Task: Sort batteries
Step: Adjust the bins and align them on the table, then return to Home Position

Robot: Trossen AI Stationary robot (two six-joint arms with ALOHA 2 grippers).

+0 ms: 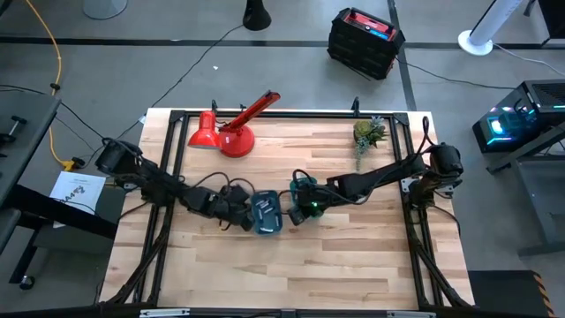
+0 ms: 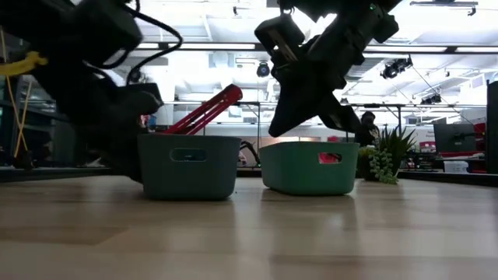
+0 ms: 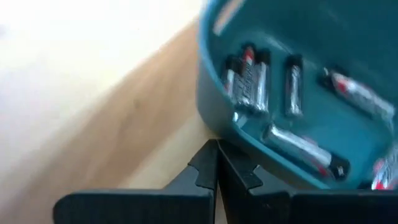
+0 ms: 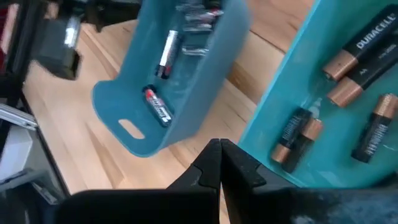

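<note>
red lamp [image 1: 231,131], small plant [image 1: 369,134], toolbox [image 1: 365,41]

The middle of the wooden table [image 1: 291,274] is crowded: two teal trays, the left tray [image 1: 267,213] and the right tray [image 1: 305,199], stand near each other with a narrow strip of bare wood between them. The left gripper [image 1: 240,209] is pressed close beside the left tray; the right gripper [image 1: 305,208] hangs over the right one. A red lamp [image 1: 231,128] and a small plant [image 1: 369,134] occupy the far edge. The near half is left bare.
</note>
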